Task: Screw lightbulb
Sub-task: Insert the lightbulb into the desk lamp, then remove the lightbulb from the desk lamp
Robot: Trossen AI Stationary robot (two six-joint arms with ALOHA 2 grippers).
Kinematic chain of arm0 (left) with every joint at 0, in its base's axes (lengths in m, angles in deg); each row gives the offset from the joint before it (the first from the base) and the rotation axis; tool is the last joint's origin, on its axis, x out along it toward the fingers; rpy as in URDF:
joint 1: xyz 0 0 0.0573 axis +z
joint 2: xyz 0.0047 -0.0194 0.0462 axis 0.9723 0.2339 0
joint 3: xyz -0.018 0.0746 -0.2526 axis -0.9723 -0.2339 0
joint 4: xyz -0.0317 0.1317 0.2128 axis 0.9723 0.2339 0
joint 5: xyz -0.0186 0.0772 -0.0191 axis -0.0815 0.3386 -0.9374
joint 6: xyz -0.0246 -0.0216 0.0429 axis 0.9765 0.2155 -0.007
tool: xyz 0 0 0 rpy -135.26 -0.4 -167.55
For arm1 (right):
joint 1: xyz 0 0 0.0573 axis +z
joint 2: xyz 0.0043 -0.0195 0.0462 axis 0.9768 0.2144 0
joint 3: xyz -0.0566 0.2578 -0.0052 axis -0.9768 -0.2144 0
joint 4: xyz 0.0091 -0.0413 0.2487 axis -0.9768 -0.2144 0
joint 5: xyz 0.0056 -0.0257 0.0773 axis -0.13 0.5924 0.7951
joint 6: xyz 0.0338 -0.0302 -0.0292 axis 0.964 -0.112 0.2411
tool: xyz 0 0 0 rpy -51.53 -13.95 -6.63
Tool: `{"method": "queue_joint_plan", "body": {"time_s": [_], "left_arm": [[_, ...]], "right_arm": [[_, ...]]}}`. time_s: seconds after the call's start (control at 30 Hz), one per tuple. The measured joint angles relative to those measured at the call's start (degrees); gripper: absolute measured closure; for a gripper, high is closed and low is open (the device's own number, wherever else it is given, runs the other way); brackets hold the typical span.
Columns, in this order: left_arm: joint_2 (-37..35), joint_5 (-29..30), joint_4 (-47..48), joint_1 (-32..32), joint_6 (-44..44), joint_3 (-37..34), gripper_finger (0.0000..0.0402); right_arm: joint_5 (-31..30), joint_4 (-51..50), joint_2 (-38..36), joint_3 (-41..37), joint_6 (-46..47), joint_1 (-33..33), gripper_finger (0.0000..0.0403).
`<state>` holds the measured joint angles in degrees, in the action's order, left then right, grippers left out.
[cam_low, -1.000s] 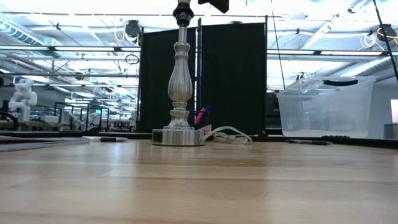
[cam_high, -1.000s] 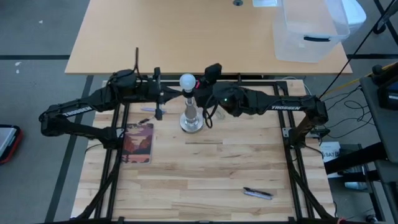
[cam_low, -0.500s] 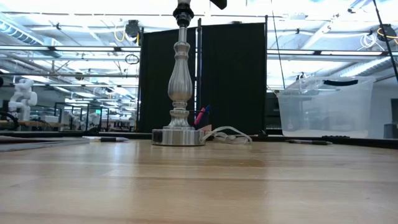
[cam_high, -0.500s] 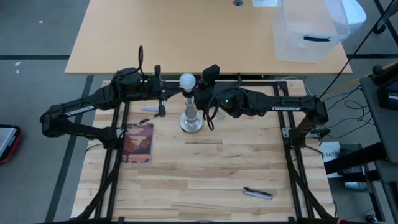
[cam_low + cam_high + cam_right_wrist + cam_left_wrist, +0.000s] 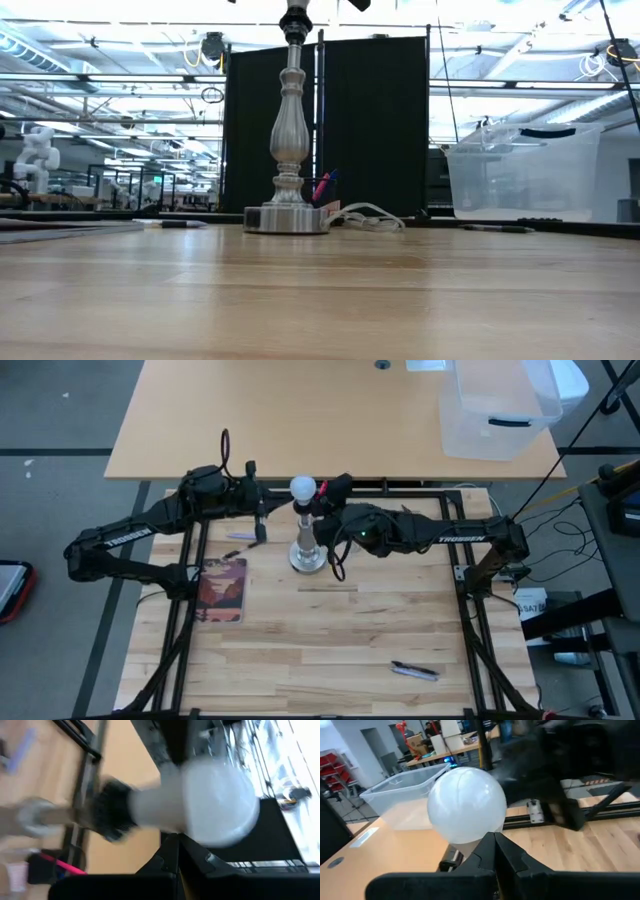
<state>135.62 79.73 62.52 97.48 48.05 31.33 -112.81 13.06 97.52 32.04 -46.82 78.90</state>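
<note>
1. The desk (image 5: 330, 640) carries the socket stand (image 5: 308, 550) upright.
2. The left gripper (image 5: 262, 510) and right gripper (image 5: 322, 498) flank it, both jaws pressed together, empty.
3. The lightbulb (image 5: 302, 488) sits in the stand's top, seemingly already seated.

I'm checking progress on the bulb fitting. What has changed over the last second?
The right gripper has moved only slightly, staying right beside the lightbulb. The left gripper shifted slightly, staying just left of the socket stand. Both remain shut, holding nothing. Bulb, stand, notebook and pen stayed put.
</note>
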Motion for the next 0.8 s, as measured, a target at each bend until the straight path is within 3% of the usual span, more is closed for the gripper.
{"method": "queue_joint_plan", "body": {"time_s": [0.13, 0.4, 0.7, 0.8], "left_arm": [[0.13, 3.15, 0.29, 0.26, 0.02, 0.0, 0.0402], [0.5, 4.1, 0.27, 1.27, 0.26, 0.0, 0.0402], [-3.01, -0.92, 0.94, 0.97, -0.04, 0.0, 0.0402], [-5.19, -2.14, 2.73, 0.97, -1.54, 0.0, 0.0402]], "right_arm": [[1.02, -1.21, 0.09, 0.0, 1.08, 1.36, 0.0403], [0.32, -1.83, 0.09, 0.0, 2.39, 3.83, 0.0403], [0.48, -6.03, 0.09, 0.0, 11.87, 3.28, 0.0403], [5.5, -6.0, -0.22, -0.01, 17.59, 3.28, 0.0403]]}}
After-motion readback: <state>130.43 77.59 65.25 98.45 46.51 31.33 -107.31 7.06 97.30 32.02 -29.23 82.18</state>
